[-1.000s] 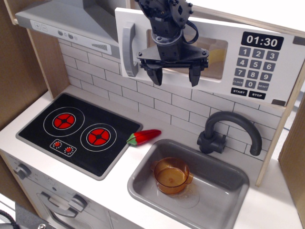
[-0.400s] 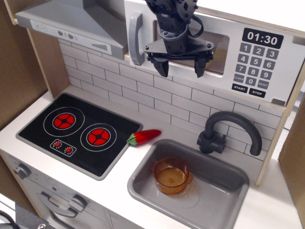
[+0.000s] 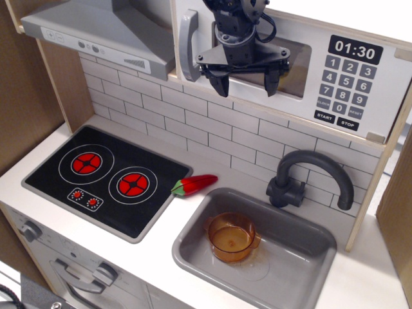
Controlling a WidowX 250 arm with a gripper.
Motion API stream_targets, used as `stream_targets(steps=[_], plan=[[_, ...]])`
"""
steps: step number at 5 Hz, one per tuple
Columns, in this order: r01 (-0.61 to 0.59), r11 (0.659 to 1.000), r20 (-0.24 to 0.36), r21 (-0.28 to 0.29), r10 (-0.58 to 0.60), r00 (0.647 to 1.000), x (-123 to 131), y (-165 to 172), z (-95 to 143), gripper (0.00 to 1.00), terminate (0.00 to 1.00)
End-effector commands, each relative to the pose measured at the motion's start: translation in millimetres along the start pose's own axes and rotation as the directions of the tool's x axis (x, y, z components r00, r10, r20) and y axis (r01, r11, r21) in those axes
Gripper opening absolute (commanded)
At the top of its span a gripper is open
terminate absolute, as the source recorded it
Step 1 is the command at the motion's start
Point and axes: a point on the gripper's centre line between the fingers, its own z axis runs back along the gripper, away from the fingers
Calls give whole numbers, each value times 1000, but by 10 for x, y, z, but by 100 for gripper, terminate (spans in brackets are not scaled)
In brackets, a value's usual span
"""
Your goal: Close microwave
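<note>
Toy kitchen w/ tiled backsplash, counter (image 3: 161, 254) below. Microwave (image 3: 335, 71) is sitting top right; its door (image 3: 193, 80) is looking nearly flush w/ the front. Gripper (image 3: 244, 80) is hanging spread wide, holding nothing, right in front of the window, prob so it's pressing the door home, not pulling the handle (image 3: 187, 45).

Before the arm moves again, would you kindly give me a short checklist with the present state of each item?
1. Microwave door flush with its frame: looks nearly shut, but cannot tell if fully seated.
2. Gripper open and holding nothing: ok.
3. Gripper in front of the door window, right of the handle: ok.
4. Gripper touching the door: cannot tell.
5. Keypad away from the fingers: ok.
6. Faucet, pepper and cup well below the arm: ok.
</note>
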Motion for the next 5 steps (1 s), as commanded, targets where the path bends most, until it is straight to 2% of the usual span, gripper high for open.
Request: stream_targets(steps=[1, 3, 4, 5], plan=[[9, 1000, 60, -6, -9, 998, 128, 3, 164, 100, 0], [93, 996, -20, 5, -93, 995, -381, 91, 449, 100, 0], [93, 996, -20, 5, -93, 995, -381, 91, 449, 100, 0], [93, 996, -20, 5, -93, 995, -381, 91, 449, 100, 100]])
